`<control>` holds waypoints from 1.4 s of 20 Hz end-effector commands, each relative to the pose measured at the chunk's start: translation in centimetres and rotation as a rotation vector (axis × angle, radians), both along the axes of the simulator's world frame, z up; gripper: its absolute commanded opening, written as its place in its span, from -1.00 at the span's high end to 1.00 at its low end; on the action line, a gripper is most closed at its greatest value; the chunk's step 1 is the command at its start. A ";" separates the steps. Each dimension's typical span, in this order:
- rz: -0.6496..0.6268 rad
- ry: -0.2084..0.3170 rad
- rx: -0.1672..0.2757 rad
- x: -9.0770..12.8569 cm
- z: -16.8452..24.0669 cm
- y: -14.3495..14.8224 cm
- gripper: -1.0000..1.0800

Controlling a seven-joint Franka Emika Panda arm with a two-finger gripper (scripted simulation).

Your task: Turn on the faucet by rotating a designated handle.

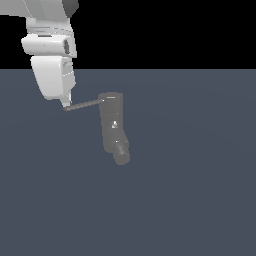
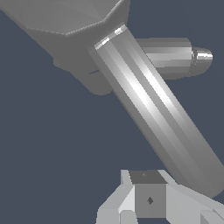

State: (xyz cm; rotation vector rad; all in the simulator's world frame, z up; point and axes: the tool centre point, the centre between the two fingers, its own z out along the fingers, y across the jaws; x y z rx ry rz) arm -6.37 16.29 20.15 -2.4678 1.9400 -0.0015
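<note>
Where the handle [image 1: 85, 105] ends at the exterior view's left, the gripper [image 1: 66, 105] tip meets it, touching or just beside; jaw state can't be told. Handle runs sideways from the top of the faucet [image 1: 112, 125], which stands upright with its spout stub angled low. Floor [image 1: 200, 190] flat slate blue, black backdrop above. Wrist view: handle [image 2: 153, 109] fills the picture as a thick shiny rod, its far end right at the gripper [image 2: 148, 199]; faucet [image 2: 65, 26] body behind, same blue floor [image 2: 43, 153].
</note>
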 end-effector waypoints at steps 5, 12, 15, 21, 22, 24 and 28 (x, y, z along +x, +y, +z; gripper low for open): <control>0.001 0.001 0.000 -0.8 0.0 -0.6 1.00; 0.001 0.001 0.000 -2.0 0.0 -2.5 1.00; 0.002 0.001 0.000 -2.5 0.0 -3.3 1.00; 0.002 0.001 0.000 -3.5 0.0 -5.0 1.00; 0.002 0.001 0.000 -3.7 0.0 -5.3 1.00; 0.002 0.001 -0.001 -4.0 0.0 -5.9 1.00; 0.003 0.002 -0.001 -4.8 0.0 -7.0 1.00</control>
